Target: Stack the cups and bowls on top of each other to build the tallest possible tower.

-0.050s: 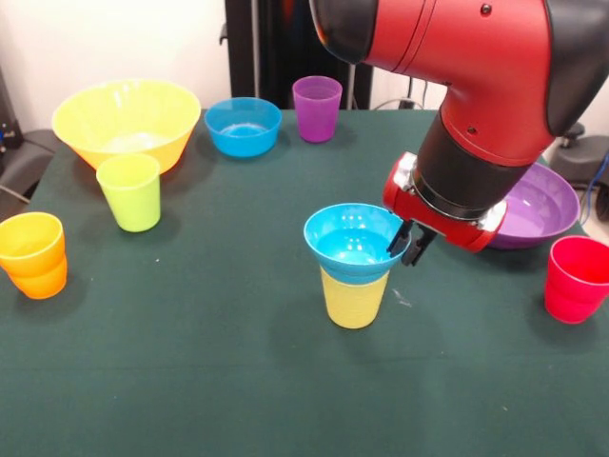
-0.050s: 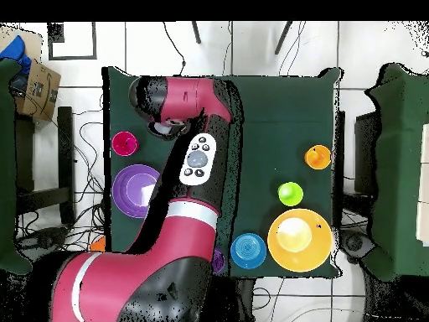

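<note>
Tower (image 1: pixel 354 271) stood mid-table: small blue bowl (image 1: pixel 354 244) being lowered into mouth of yellow cup (image 1: pixel 354 297); gripper (image 1: pixel 407 249) at bowl's rim, fingers straddling edge, clamped on it as far as front view showed; overhead view hid gripper and tower under arm (image 2: pixel 180 201); second blue bowl (image 1: pixel 243 126), purple cup (image 1: pixel 317 109), large yellow bowl (image 1: pixel 126 121) along far edge; lime cup (image 1: pixel 130 191) just in front of yellow bowl; orange cup (image 1: pixel 33 254) at one side; red cup (image 1: pixel 577 278) and purple bowl (image 1: pixel 538 205) at other.
</note>
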Tool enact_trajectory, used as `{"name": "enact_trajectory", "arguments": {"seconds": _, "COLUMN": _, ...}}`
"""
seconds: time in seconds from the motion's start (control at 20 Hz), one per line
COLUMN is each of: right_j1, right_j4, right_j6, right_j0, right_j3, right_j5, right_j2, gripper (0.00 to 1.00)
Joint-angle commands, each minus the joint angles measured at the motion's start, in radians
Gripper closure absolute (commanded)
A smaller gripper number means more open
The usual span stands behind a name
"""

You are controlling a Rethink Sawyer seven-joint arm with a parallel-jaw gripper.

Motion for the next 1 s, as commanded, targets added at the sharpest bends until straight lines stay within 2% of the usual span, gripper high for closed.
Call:
{"name": "enact_trajectory", "arguments": {"seconds": 0.05, "right_j1": 0.03, "right_j4": 0.013, "right_j6": 0.184, "right_j0": -0.001, "right_j3": -0.031, "right_j5": -0.003, "right_j2": 0.054, "gripper": 1.0}}
{"name": "enact_trajectory", "arguments": {"seconds": 0.35, "right_j1": 0.024, "right_j4": 0.008, "right_j6": 0.16, "right_j0": 0.0, "right_j3": -0.022, "right_j5": 0.0, "right_j2": 0.052, "gripper": 1.0}}
{"name": "enact_trajectory", "arguments": {"seconds": 1.0, "right_j1": -0.018, "right_j4": 0.008, "right_j6": 0.122, "right_j0": -0.008, "right_j3": 0.075, "right_j5": -0.043, "right_j2": 0.072, "gripper": 1.0}}
